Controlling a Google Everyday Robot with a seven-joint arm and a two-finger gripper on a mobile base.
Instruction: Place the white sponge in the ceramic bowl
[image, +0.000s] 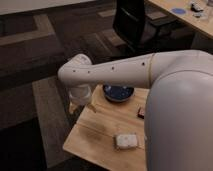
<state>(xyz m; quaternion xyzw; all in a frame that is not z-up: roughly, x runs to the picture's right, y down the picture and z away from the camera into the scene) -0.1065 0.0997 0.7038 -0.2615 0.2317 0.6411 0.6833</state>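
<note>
The white sponge (125, 140) lies flat on the wooden table (95, 135), near its front edge. The dark-blue ceramic bowl (119, 93) stands at the table's far edge, partly under my white arm. The arm reaches from the right across the table and bends down at the table's far left corner. My gripper (77, 106) hangs there below the wrist, left of the bowl and well away from the sponge. It holds nothing that I can see.
A small black device (141, 113) lies right of the bowl, half hidden by my arm. A black office chair (135, 25) stands behind the table. A desk (185, 22) with a blue disc (178, 10) is at top right. Dark carpet surrounds the table.
</note>
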